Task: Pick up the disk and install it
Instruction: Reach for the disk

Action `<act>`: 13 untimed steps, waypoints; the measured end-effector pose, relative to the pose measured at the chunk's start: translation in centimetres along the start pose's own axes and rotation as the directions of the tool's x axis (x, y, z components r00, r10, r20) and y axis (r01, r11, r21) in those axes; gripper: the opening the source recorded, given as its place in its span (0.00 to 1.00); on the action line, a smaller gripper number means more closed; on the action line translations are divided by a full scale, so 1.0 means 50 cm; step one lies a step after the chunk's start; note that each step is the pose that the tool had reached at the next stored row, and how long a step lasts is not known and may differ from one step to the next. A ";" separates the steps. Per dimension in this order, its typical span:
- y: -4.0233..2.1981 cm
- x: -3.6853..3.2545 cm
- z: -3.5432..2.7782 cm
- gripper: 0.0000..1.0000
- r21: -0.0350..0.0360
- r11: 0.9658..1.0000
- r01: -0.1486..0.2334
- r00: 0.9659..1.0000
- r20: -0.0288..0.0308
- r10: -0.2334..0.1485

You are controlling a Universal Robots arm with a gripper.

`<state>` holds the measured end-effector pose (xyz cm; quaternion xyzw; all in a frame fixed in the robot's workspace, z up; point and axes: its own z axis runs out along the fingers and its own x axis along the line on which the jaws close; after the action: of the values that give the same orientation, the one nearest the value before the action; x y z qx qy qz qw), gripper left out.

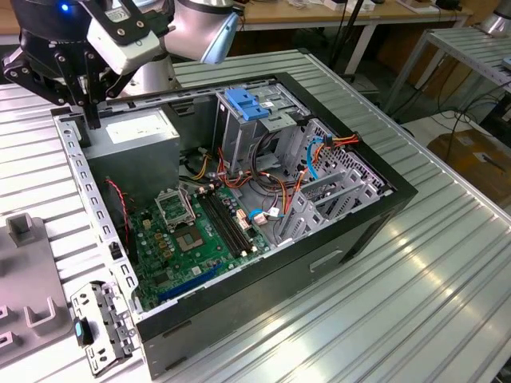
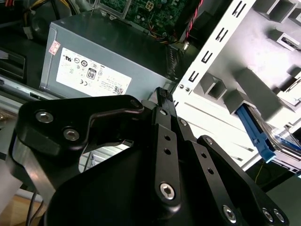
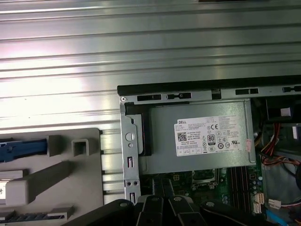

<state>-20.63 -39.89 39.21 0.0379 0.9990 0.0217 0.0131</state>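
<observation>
The disk (image 3: 21,147) lies in the grey holder (image 1: 32,279) on the desk (image 1: 447,271), at eight o'clock of the computer case (image 1: 335,255). The gripper (image 1: 89,120), its fingers (image 2: 165,150) together and empty, hovers at the case's ten-o'clock corner beside the power supply (image 1: 128,132).

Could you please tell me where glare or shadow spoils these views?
First wrist view: strong glare whitens the ribbed table. Exterior view: milder sheen on it, toward the exterior view's right. Second wrist view: the hand looms dark, unlit.
</observation>
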 end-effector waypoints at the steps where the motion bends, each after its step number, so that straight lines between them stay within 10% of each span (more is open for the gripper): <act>1: 0.000 0.002 0.000 0.11 0.000 1.000 0.000 1.000 0.000 0.000; 13: -0.001 0.017 0.000 0.11 0.000 1.000 0.000 1.000 0.000 0.000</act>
<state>-21.48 -39.89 39.19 0.0379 0.9990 0.0217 0.0131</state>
